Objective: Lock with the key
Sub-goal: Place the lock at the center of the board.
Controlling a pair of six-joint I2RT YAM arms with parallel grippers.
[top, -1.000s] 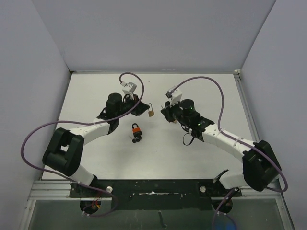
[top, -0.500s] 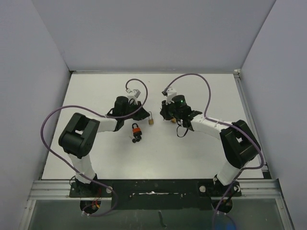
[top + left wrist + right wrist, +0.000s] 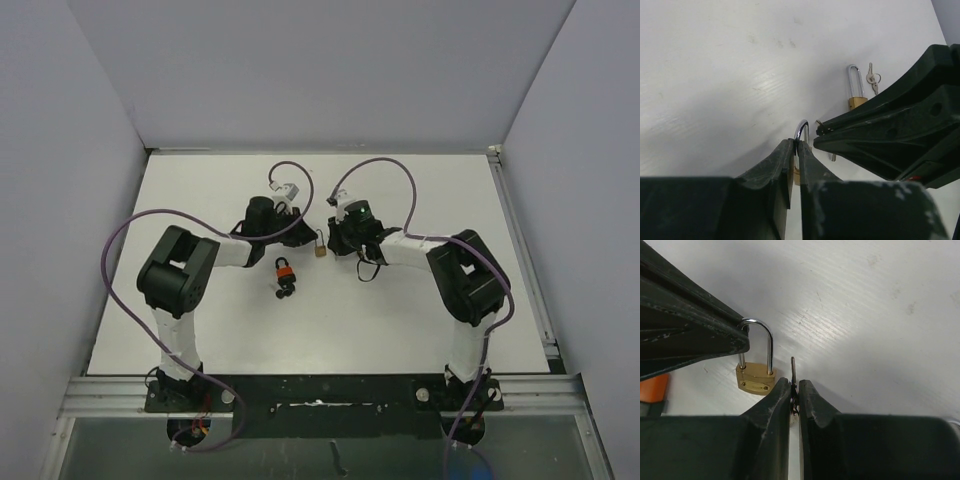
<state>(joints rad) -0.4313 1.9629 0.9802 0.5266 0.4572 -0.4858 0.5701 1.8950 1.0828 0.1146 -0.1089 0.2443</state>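
Lock [image 3: 756, 378] is pinched by its shackle in the closed left gripper [image 3: 796, 144], mid-table between the two arms. The right gripper [image 3: 794, 386] is clamped on the key [image 3: 793, 365], with only the thin blade poking out, just beside the brass body and not touching it. The blade runs alongside the body rather than at its keyhole face, so a push now would likely strike the brass and swing it on the shackle. Held by so little, the key could twist or slip, dropping to the table [image 3: 420, 320] near the orange lock [image 3: 285, 268].
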